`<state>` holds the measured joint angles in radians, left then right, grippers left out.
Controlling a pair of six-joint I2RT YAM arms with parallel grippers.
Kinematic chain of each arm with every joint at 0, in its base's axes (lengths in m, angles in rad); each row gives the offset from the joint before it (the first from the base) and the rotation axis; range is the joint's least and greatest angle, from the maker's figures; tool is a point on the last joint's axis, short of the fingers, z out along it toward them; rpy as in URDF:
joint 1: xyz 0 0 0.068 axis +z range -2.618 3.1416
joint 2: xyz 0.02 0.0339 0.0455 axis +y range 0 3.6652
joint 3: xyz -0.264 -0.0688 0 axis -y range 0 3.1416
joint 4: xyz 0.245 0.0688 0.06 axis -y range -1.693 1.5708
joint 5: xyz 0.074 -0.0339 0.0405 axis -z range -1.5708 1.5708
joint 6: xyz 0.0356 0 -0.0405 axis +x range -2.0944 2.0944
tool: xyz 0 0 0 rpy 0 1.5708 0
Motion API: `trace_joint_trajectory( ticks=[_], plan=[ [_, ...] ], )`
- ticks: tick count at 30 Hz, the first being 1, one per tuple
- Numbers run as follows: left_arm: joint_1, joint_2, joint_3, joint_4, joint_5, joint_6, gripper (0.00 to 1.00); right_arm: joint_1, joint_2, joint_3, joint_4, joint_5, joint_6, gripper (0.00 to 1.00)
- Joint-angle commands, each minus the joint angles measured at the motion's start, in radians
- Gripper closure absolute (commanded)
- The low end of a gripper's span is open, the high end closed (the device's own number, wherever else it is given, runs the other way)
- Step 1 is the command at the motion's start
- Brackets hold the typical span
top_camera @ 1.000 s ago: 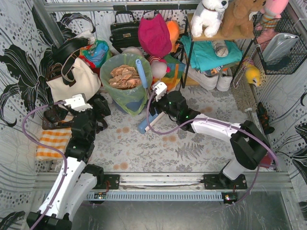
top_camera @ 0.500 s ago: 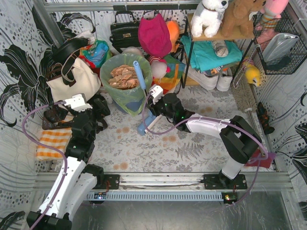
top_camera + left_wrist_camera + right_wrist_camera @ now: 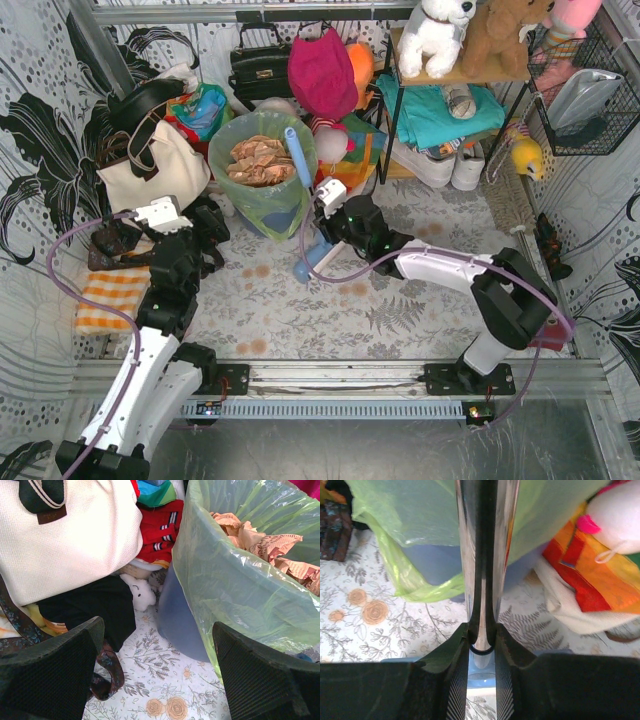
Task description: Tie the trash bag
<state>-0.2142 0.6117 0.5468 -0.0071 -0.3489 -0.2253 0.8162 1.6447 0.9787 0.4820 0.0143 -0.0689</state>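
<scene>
Light-green trash bag point(image 3: 262, 190) lining the blue-grey bin point(image 3: 180, 625) at the back, rim folded over its edge, our left gripper point(image 3: 157, 627) spread wide just beside it, our right gripper point(image 3: 481, 635) clamped on a chrome pole point(image 3: 481, 555) leaning against that rim, bare floral floor point(image 3: 300, 310) in front

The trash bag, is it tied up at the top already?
No, the trash bag gapes wide open, stretched over the bin's rim, with crumpled brown paper showing in its mouth.

Probably staged home corner in lab: aluminium frame point(image 3: 330, 372), plush toys point(image 3: 437, 35), black handbag point(image 3: 258, 68), patterned backdrop point(image 3: 40, 120).
</scene>
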Motion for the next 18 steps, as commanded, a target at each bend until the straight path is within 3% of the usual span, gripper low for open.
trace_joint_trajectory(
  ticks=[1, 9, 18],
  plan=[
    [-0.003, -0.013, -0.005, 0.046, -0.024, 0.021, 0.02, 0.0, -0.112, -0.018, 0.026, 0.137, 0.014, 1.0],
    [-0.003, -0.014, -0.005, 0.047, -0.027, 0.02, 0.02, -0.131, -0.244, -0.077, -0.021, 0.161, 0.076, 1.0],
    [-0.004, -0.02, -0.006, 0.047, -0.034, 0.02, 0.02, -0.393, -0.331, -0.099, -0.045, 0.107, 0.007, 1.0]
  ],
)
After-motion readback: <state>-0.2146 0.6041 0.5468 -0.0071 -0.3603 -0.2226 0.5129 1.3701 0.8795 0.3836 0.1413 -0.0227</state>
